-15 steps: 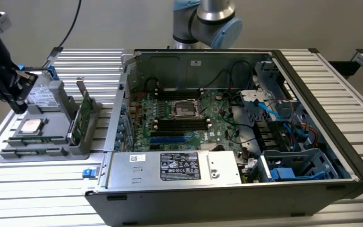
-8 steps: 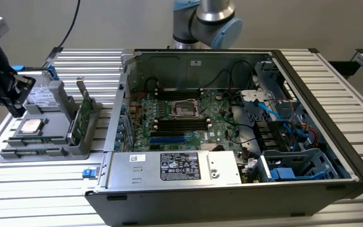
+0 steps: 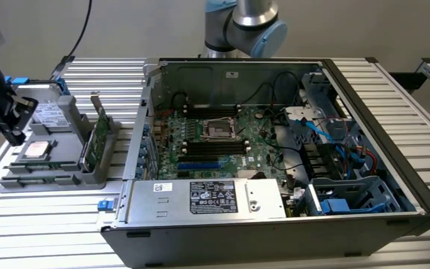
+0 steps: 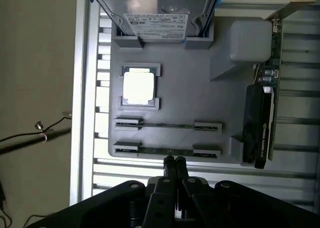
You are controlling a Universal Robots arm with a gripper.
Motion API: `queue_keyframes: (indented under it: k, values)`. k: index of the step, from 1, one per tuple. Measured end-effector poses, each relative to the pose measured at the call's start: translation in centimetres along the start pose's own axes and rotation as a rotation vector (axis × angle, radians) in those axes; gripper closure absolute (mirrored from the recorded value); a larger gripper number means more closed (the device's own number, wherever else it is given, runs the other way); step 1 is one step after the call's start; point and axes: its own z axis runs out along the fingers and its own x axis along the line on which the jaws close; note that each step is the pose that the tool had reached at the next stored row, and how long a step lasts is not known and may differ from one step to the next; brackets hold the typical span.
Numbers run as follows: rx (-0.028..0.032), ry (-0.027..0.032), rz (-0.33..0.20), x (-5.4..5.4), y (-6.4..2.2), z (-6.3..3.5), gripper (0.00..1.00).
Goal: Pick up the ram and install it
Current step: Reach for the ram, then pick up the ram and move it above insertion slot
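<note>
Two rams lie edge-up in the slots of a grey holder (image 4: 200,95): one thin green stick (image 4: 167,125) further in, another (image 4: 167,150) along the holder's near edge. In the exterior view they lie at the holder's front (image 3: 40,166). My black gripper (image 4: 174,161) is shut, with its fingers pressed together and nothing between them. Its tips hover just beside the middle of the near-edge ram. In the exterior view the gripper (image 3: 13,136) hangs above the holder's left part. The open computer case (image 3: 379,134) shows the motherboard with black memory slots (image 3: 213,147).
The holder also carries a hard drive (image 4: 157,13), a square silver processor (image 4: 138,85) and a tall green expansion card (image 4: 262,118) standing on edge. All of it rests on a ribbed aluminium table (image 3: 43,224). The arm's base (image 3: 245,25) stands behind the case.
</note>
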Motion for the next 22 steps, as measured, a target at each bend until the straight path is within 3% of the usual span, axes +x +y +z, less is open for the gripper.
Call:
queue_keyframes:
  k: [18,22]
  values:
    - [-0.0003,-0.0011,-0.009,0.10,0.00,0.08,0.90]
    - [0.0037,0.0019,-0.075,0.10,0.01,0.09,0.90]
